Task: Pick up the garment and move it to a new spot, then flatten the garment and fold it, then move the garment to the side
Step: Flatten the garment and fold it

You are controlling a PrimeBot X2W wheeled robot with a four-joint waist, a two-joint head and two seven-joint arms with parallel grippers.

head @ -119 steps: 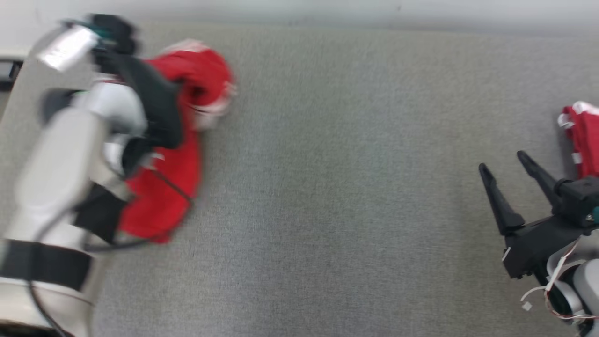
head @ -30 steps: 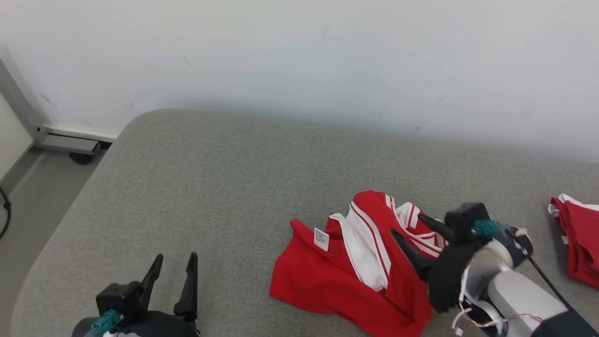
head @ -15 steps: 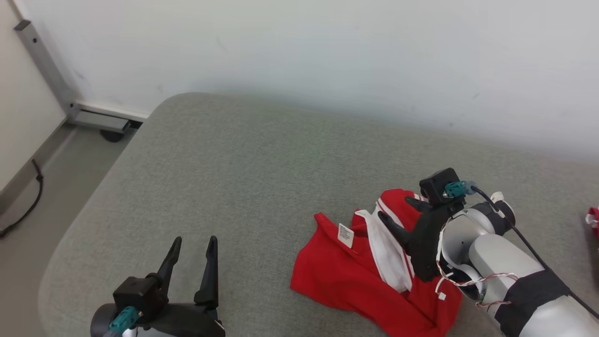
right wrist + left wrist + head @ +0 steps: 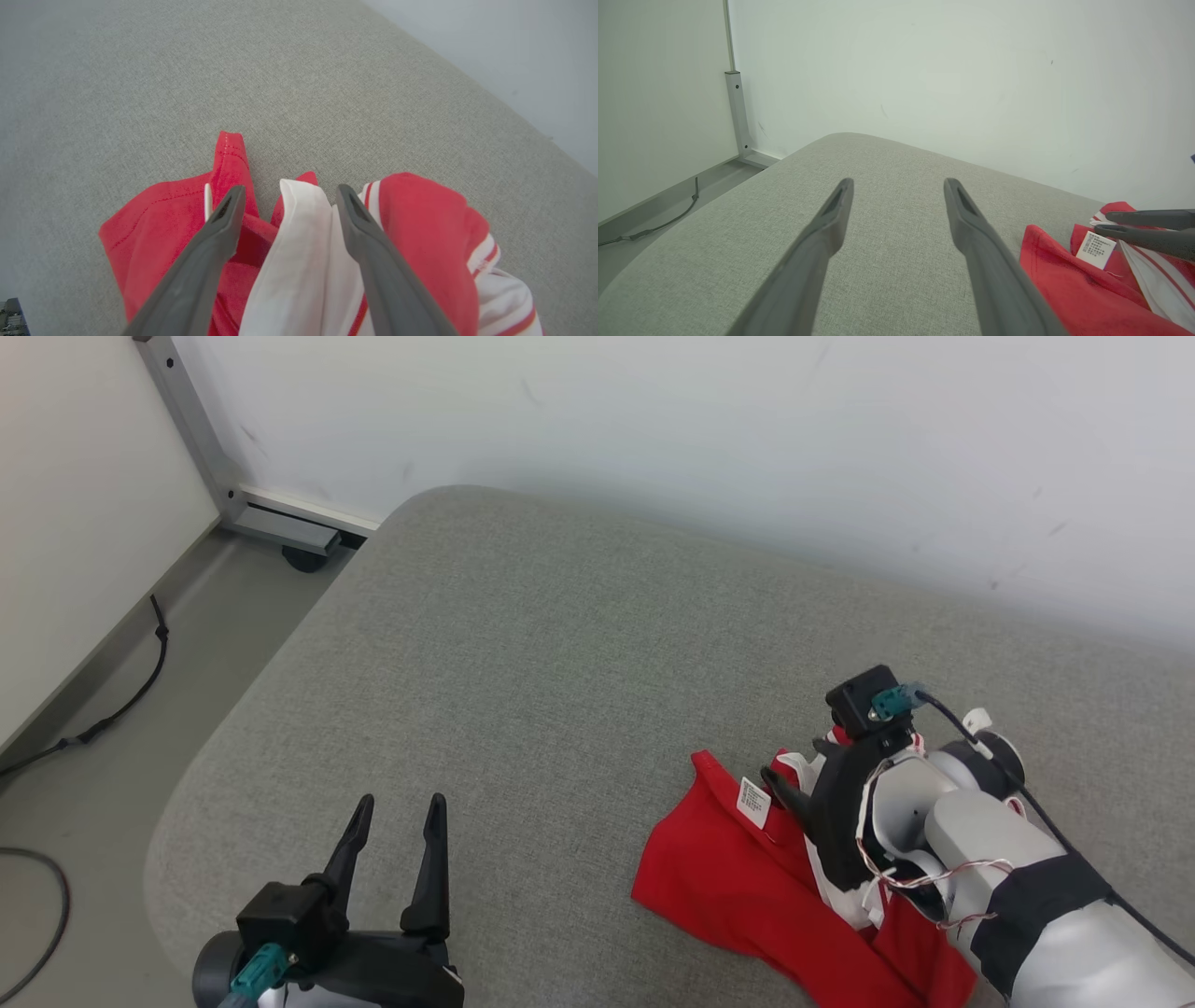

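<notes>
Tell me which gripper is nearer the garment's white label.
Right. The right gripper hangs over the garment, jaws open, just beside the label. The left gripper hovers over bare cushion, well off to the garment's left.

Grey upholstered surface [image 4: 560,644], rounded at its far-left corner; on it I see one crumpled red-and-white garment [image 4: 709,877], lying toward my right.

I see a red garment [image 4: 738,887] with a white panel and thin red-and-white stripes, and its small label [image 4: 752,803] is white with dark print. The tabletop [image 4: 523,663] is a plain pale grey weave and the wall [image 4: 653,420] white. My left gripper [image 4: 400,800] and right gripper [image 4: 290,189] are black, each with a teal plug [image 4: 250,975].
</notes>
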